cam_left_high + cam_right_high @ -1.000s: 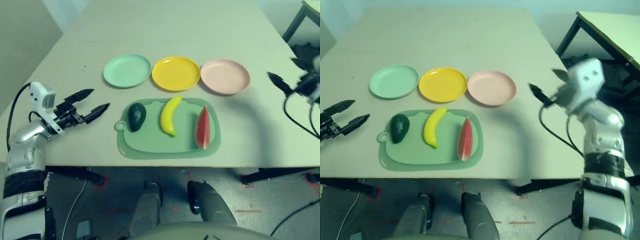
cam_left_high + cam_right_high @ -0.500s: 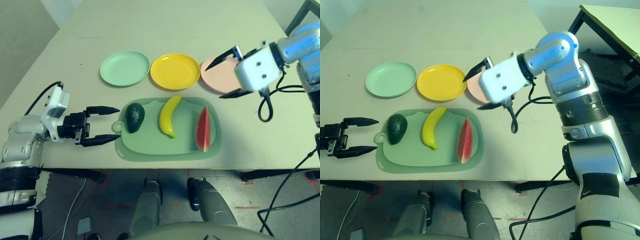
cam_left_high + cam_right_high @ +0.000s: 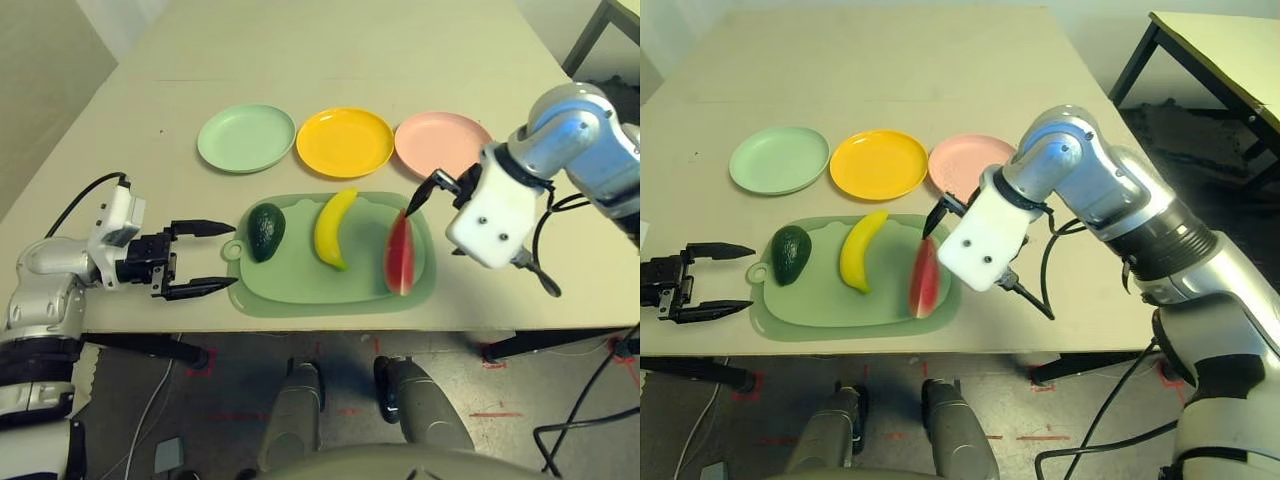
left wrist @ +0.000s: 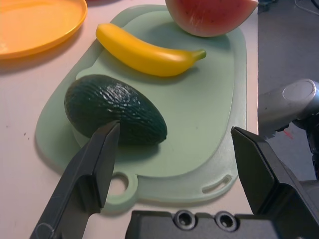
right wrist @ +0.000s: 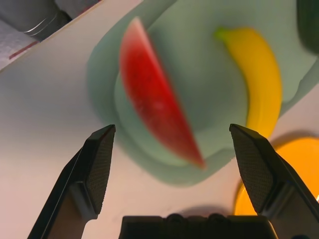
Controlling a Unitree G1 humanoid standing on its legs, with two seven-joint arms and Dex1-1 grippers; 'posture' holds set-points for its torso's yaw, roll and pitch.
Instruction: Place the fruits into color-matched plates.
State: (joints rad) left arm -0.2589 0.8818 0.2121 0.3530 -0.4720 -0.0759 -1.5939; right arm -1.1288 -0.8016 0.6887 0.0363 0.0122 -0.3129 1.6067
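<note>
The dark green avocado point(image 3: 265, 231), yellow banana point(image 3: 333, 227) and red watermelon wedge point(image 3: 399, 254) lie side by side on a green cutting board point(image 3: 330, 292). Behind the board stand the mint green plate point(image 3: 246, 138), yellow plate point(image 3: 344, 142) and pink plate point(image 3: 440, 145), all bare. My left gripper point(image 4: 175, 128) is open and low at the board's left end, pointing at the avocado point(image 4: 117, 109) and apart from it. My right gripper point(image 5: 172, 130) hangs open just above the watermelon point(image 5: 157, 117), one finger on either side of it, not touching.
The board's near edge lies close to the table's front edge point(image 3: 330, 328). A black cable point(image 3: 540, 280) hangs from my right wrist over the table to the right of the board. A second table point(image 3: 1220, 45) stands off to the right.
My right gripper has come down and forward from over the pink plate to just above the watermelon. The left gripper has hardly moved. The fruits lie where they were.
</note>
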